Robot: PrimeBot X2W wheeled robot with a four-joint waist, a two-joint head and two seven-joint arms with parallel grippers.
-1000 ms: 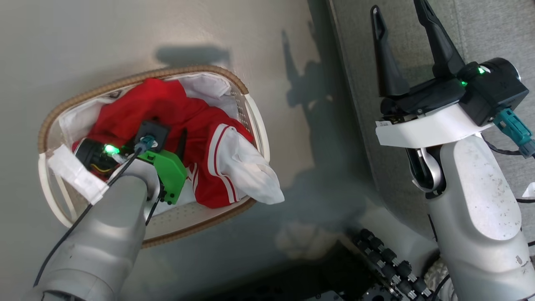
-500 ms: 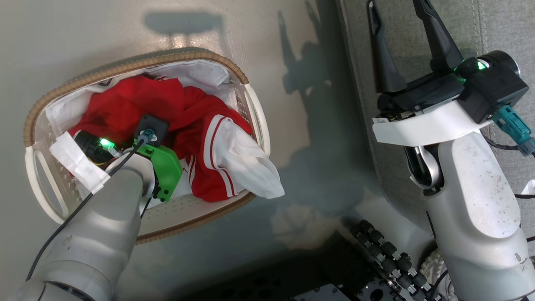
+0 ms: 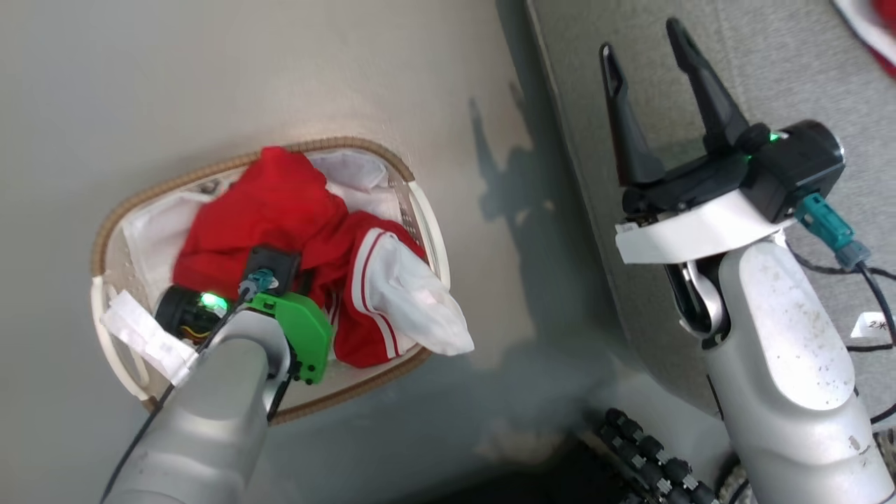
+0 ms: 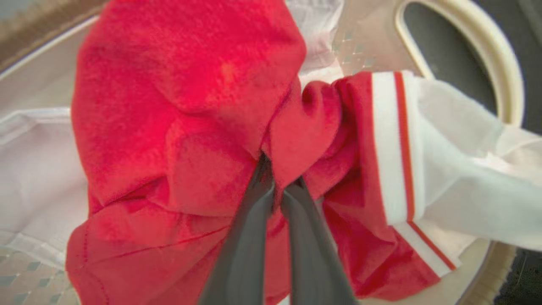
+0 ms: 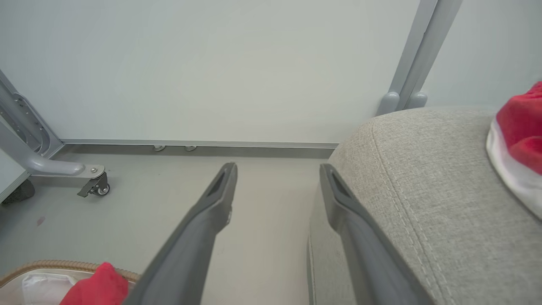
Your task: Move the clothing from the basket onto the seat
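- Clamps a fold of the red jersey (image 4: 169, 106) between the two dark fingers of the left gripper (image 4: 279, 169), which are drawn almost together with their tips sunk in the cloth.
- Reaches down at a slant into the basket (image 3: 336, 145), with the grey forearm and a green housing (image 3: 301, 336) over the near part of the pile in the head view.
- Lies bunched inside the basket on the white liner (image 4: 34, 169), one red hump rising against the brown woven rim at the far side.
- Spills a white, red-striped sleeve (image 3: 413, 294) over the rim on the side toward the seat, its end hanging outside the basket.
- Stands on the pale floor (image 3: 210, 70), near the grey seat (image 3: 770, 70) but apart from it, with a strip of floor between.
- Holds nothing in the right gripper (image 3: 642, 40): fingers spread wide and raised at the seat's edge, one over floor and one over cushion in the right wrist view, well apart from the basket.
- Shows a second red garment (image 5: 518, 123) with white trim resting on the seat cushion, beyond the right gripper.
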